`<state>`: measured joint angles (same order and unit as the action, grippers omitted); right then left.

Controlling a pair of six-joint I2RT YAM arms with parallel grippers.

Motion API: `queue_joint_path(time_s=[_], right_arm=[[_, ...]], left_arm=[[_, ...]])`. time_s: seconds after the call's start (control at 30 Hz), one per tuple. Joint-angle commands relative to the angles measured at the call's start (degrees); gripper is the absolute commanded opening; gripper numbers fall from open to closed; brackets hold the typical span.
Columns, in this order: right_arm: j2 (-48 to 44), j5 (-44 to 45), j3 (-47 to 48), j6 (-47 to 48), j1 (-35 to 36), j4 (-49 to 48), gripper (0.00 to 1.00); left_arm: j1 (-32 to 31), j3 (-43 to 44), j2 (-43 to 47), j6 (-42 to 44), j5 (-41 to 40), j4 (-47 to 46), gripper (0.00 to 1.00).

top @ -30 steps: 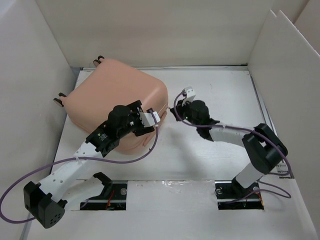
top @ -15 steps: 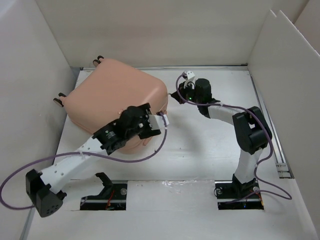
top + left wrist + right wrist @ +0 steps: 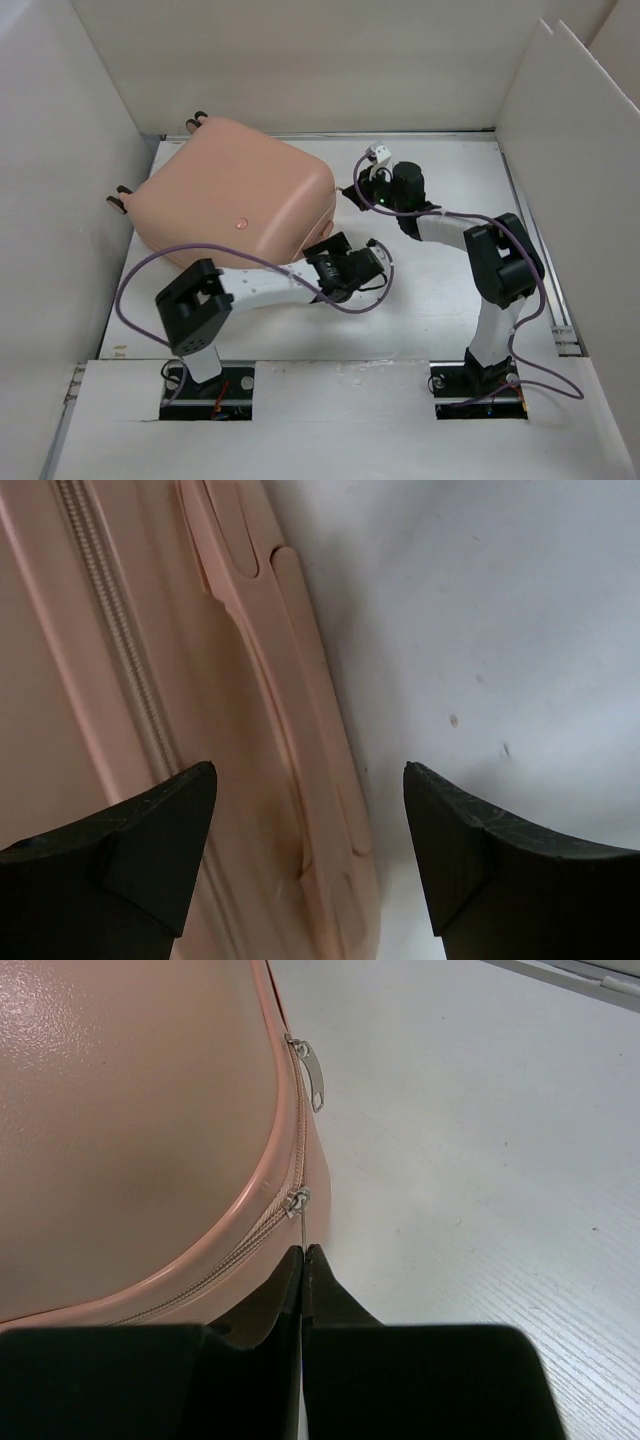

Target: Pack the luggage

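The luggage (image 3: 235, 205) lies closed and flat on the table (image 3: 420, 300), in the far left corner, with its wheels (image 3: 197, 120) turned toward the far and left edges. It is by far the largest thing here. Its rounded near-right corner points toward the middle of the table, and both my arms reach in at that side.

My left fingers (image 3: 130, 850) are released and spread wide with nothing between them. In the left wrist view one tip hangs over the pink shell and the other over bare table. The luggage's side shows in the gap, with its zipper (image 3: 115, 630) and the long moulded handle (image 3: 300, 710). I cannot tell whether either tip touches the shell.

My right fingers (image 3: 260, 1310) are clenched, pad against pad, at the luggage's right side, close to the shell. Just ahead of the tips a slider (image 3: 296, 1200) sits on the zipper where it rounds the corner. A thin line runs from the slider down to where my tips meet, but I cannot tell if I have it pinched. Farther along the seam a small metal tab (image 3: 313, 1078) sticks out over the table.
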<state>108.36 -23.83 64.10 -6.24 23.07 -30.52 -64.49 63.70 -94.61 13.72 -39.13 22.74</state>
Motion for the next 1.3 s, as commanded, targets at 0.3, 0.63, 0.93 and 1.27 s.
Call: queue_joint_path(time_s=[0.3, 0.63, 0.93, 1.27], right_arm=[[-2.45, 3.09, -2.92, 1.41, -2.94, -1.56, 0.00], [-2.45, 3.09, -3.45, 0.88, -3.47, -1.56, 0.00], [-5.17, 3.80, -7.93, -0.26, -4.00, -2.08, 0.00], [-8.52, 19.26, -11.28, -2.55, -4.61, -0.16, 0.00]], left_arm=[[5.07, 0.91, -10.68, -9.94, -7.74, -1.65, 0.71], [9.73, -2.61, -17.37, -5.12, 3.87, -4.36, 0.40], [4.73, -12.77, -7.90, 8.51, 28.12, -1.39, 0.00], [-0.20, -29.50, 22.17, 23.01, 39.22, 9.77, 0.00]])
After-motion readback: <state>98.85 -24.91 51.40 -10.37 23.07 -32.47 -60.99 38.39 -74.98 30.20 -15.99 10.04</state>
